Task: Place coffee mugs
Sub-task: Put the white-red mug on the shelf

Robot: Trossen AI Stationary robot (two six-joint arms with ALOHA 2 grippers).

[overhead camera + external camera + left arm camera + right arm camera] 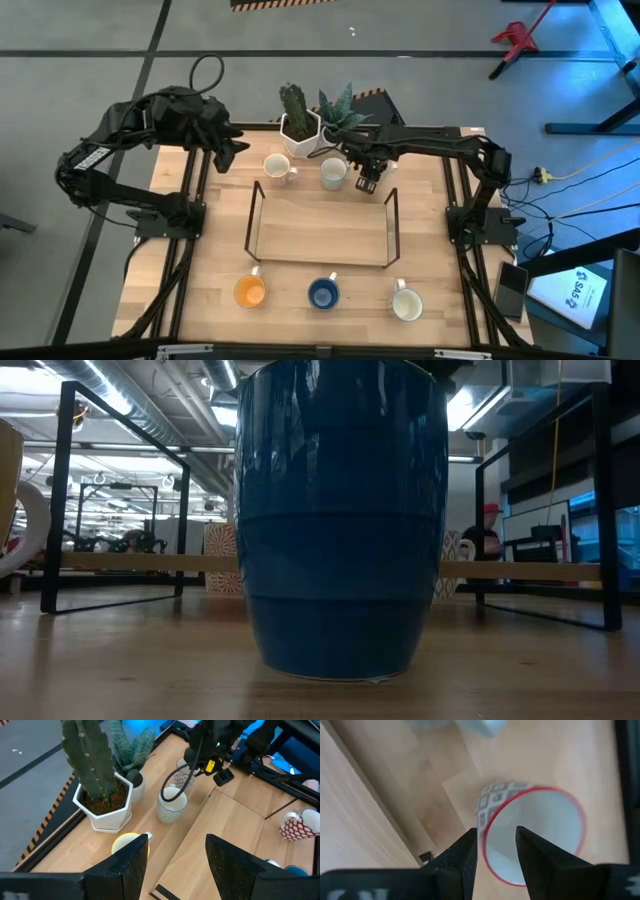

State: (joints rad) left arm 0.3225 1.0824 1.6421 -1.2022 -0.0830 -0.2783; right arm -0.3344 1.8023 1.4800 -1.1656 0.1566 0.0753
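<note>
Six mugs are here. Near the table's near edge stand an orange mug, a blue mug and a white, red-patterned mug. By the far edge stand a cream mug with a yellow inside, a white mug and a grey-patterned, red-rimmed mug. My right gripper is over the red-rimmed mug, open, its fingers still above the rim. My left gripper hovers open, up and to the left of the cream mug. My right gripper comes at the red-rimmed mug from above, pointing down. Both fingers are still above the mug, with the rim below them. The mug stands upright on the table. The fingers do not touch the wall.
A black-framed rack with a wooden board takes up the table's middle. Two white plant pots, a hexagonal one with a cactus and a round one with a leafy plant, stand at the far edge behind the mugs. A phone lies right of the table.
</note>
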